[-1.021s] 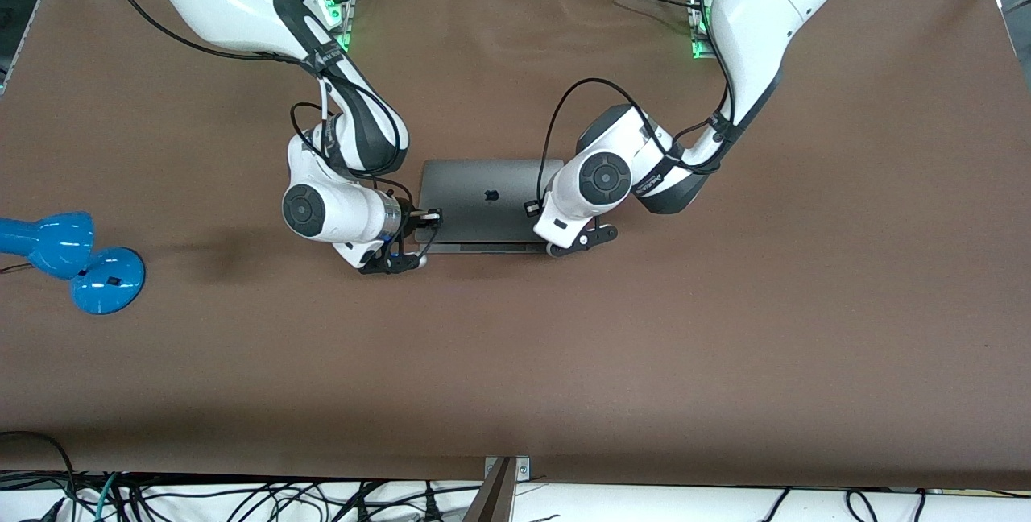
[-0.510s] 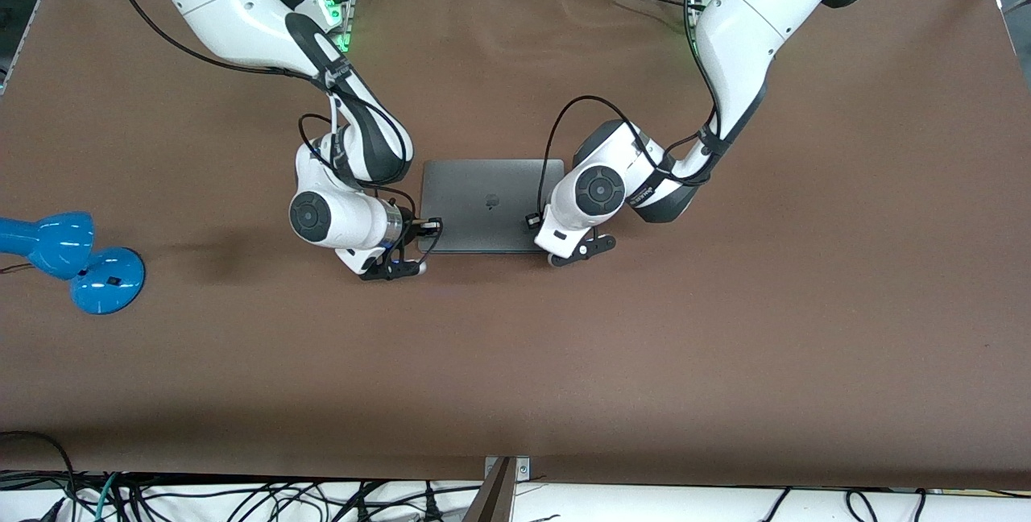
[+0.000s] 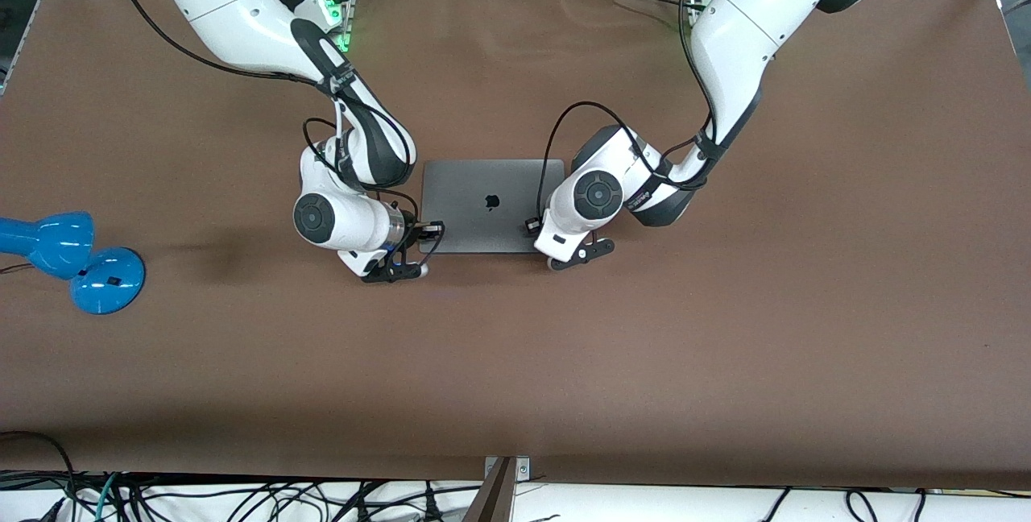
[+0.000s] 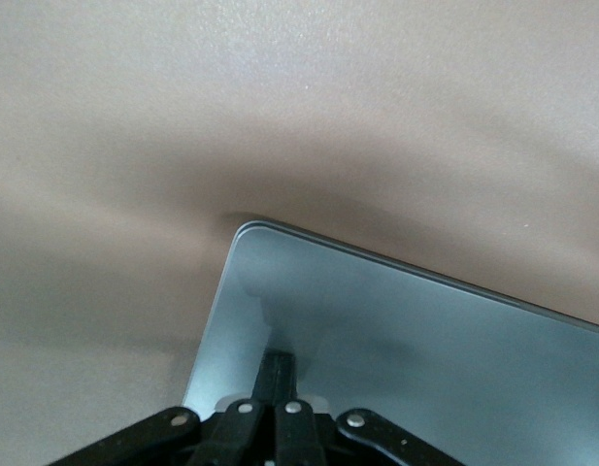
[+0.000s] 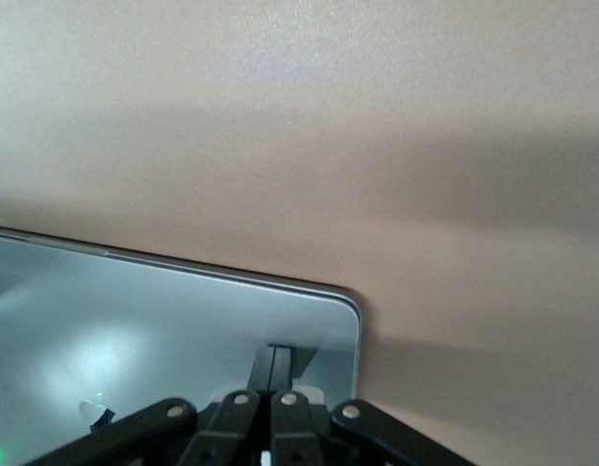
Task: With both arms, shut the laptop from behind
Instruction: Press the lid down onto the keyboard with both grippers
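Laptop [image 3: 487,205] shut flat mid-table [image 3: 725,345], dark apple logo on lid, no readable text. Left pincer [image 4: 276,374] pinched closed, tips pressing lid near the corner at the left arm's end. Right pincer [image 5: 272,364] closed too, tips on lid by the corner at the right arm's end. Wrist views alone give fingertip contact and lid edge; front view alone gives blue lamp [image 3: 68,260] at the right arm's end.
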{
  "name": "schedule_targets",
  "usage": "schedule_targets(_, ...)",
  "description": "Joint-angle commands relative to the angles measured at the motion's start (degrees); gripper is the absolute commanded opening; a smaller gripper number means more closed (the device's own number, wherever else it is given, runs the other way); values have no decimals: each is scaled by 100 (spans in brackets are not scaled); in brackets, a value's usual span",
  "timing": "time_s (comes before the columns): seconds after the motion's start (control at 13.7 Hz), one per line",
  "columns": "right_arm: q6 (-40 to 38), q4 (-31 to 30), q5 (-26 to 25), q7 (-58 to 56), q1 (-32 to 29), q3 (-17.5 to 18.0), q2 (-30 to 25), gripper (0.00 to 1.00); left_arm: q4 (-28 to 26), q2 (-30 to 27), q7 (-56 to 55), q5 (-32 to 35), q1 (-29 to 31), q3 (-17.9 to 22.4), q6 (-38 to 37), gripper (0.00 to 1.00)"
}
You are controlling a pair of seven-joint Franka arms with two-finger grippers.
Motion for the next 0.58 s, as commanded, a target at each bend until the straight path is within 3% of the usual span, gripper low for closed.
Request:
schedule_targets(0.0, -31, 169, -44, -14, 75, -61, 27, 47, 245, 161, -28, 194, -133, 83, 20, 0)
schedule_targets(0.15, -355, 230, -123, -6, 92, -69, -174, 58, 245, 161, -28, 194, -133, 83, 20, 0)
schedule_targets(0.29, -882, 441, -796, 3, 110, -140, -429, 77, 262, 135, -54, 185, -124, 83, 11, 0)
schedule_targets(0.36, -1084, 459, -1148, 3, 92, -140, -622, 87, 271, 100, -54, 177, -81, 74, 2, 17)
schedule_targets(0.44, -1199, 459, -1335, 3, 57, -140, -867, 91, 271, 64, -46, 211, -63, 74, 2, 93)
schedule_targets(0.51, -1392, 459, -1415, 12, 5, -140, -1122, 97, 271, -40, -2, 229, -54, 83, 2, 100)
